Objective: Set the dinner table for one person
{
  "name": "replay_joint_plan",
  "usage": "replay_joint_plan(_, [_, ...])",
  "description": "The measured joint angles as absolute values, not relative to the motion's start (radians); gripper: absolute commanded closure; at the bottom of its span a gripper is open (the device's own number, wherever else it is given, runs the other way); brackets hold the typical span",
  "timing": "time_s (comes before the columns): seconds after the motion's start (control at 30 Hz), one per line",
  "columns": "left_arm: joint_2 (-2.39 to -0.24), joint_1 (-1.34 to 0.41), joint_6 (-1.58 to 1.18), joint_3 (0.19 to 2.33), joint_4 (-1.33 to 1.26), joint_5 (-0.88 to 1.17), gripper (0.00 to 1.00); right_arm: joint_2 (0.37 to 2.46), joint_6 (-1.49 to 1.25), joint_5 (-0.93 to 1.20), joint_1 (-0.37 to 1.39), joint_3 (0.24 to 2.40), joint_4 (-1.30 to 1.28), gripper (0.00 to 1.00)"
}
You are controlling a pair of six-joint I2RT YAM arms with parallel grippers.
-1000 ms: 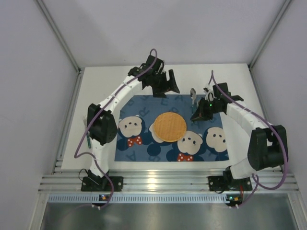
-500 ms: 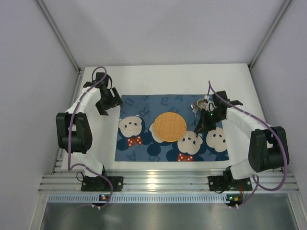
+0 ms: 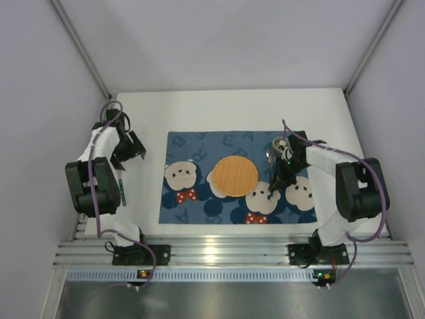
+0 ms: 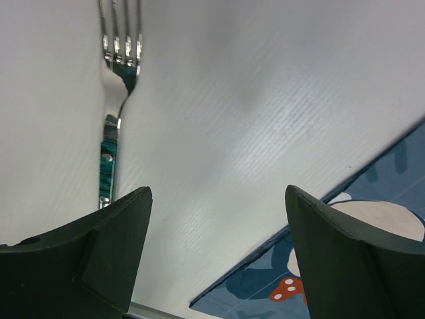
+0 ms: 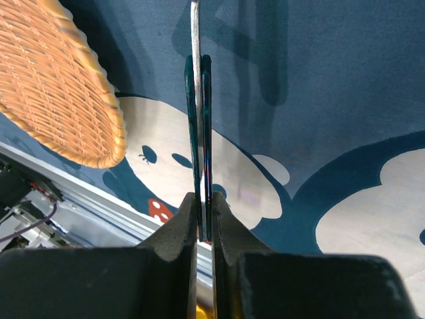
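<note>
I can't see the tine tips of the fork (image 4: 111, 93), cut off up top; handle end's behind my left gripper (image 4: 217, 199).

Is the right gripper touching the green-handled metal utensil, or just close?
Touching. The right wrist view shows the right gripper shut on the green-handled metal utensil. The handle end is pinched between both black jaws with no gap.

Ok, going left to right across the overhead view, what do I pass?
The left gripper, jaws open → blue bear placemat, left edge → round woven plate → the right gripper, jaws shut on the green-handled utensil.
</note>
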State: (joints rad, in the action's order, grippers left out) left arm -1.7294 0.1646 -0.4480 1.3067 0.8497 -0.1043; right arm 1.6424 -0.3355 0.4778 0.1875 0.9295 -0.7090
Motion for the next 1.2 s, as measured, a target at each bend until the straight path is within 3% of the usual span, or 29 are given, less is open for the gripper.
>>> replay_joint_plan(0.1, [-1.729,0.203,-0.437,1.307,0.850,-0.113,0.14,1.644,-0.337,0.464,0.187,0.930,-0.710,0.83])
replay_joint_plan(0.23, [-1.729,0.228,-0.427,1.307,0.850,-0.118,0.14,1.644,-0.348,0.418,0.187,0.931,-0.743,0.48])
replay_joint_plan(0.33, [-1.729,0.232,-0.422,1.307,0.850,-0.121,0.14,1.644,-0.344,0.379,0.187,0.939,-0.780,0.42])
replay_joint_plan(0.87, [-1.723,0.346,-0.473,1.238,0.911,-0.315,0.16,1.536,-0.332,0.255,0.187,1.156,-0.981,0.38])
replay_joint_plan(1.2, [-1.667,0.410,-0.481,1.099,0.889,-0.228,0.17,1.547,-0.333,0.255,0.187,1.173,-1.003,0.39])
